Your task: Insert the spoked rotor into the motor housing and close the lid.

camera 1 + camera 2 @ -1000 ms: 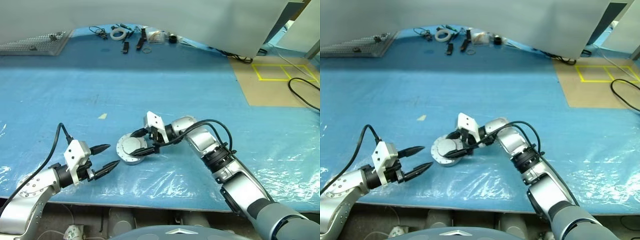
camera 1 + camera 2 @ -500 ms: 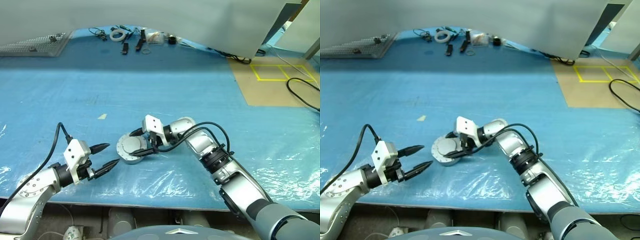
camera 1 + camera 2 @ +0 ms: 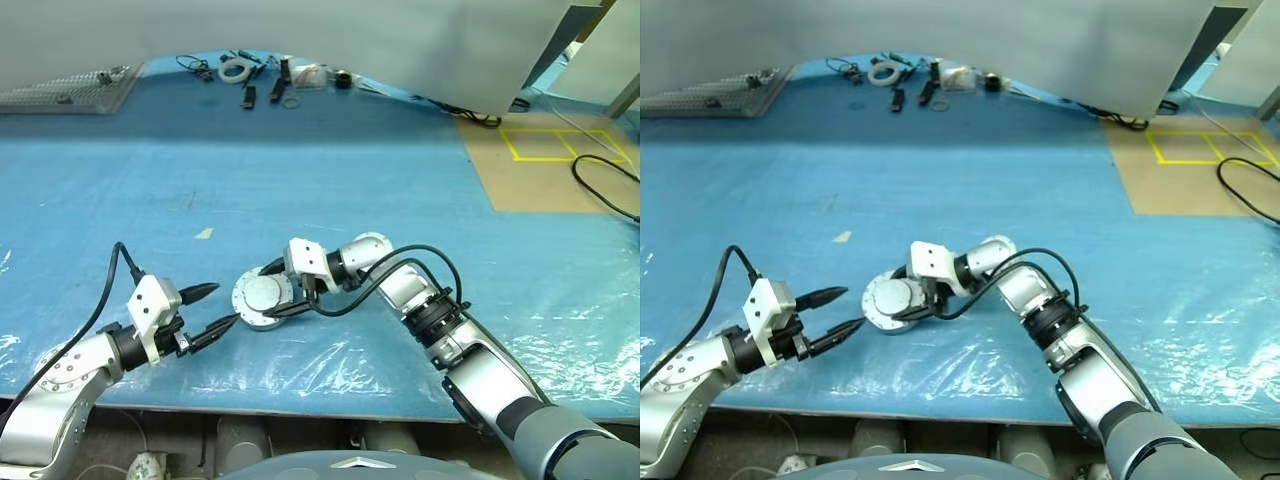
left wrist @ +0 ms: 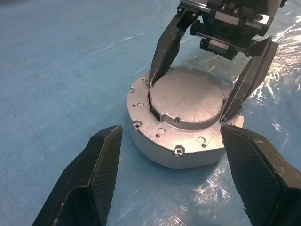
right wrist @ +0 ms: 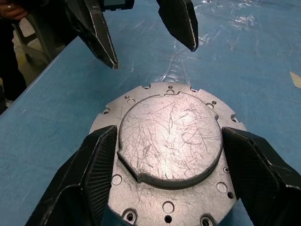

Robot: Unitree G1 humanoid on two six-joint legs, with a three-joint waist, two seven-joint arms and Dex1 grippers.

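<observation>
Table (image 3: pixel 420 190): one, under a blue sheet with clear plastic film along the near edge; you work at that near edge, middle-left.
Arms: two. Your right arm reaches across from the right, your left waits on the near left.
Right claw (image 3: pixel 277 291): spread wide, one finger on each side of the lid's raised round boss (image 5: pixel 169 139), tips at its edge. Whether it grips or only brackets the boss, I cannot tell.
Left claw (image 3: pixel 207 313): also wide and holding nothing, aimed at the unit from just beside it, not touching.
Housing and lid (image 4: pixel 181 122): one stacked unit, lying flat on the sheet between the two claws. What you see on top is a scratched silver plate with screw holes round its flange.
Rotor and windings: none in sight; I judge the rotor is already inside, but the cover hides it.
Step in hand: seating the lid, by my reading.
How to do it well: keep the plate level and press straight down through the boss. If you must turn it to line up the flange, turn slowly with the fingers even on both sides so it does not cock.
Left claw's use: bring it to the rim to steady the unit, since the film may let it slide.
Small parts (image 3: pixel 262 78): a scatter at the far edge, including one white ring (image 3: pixel 236 69); the rest too small to count.
</observation>
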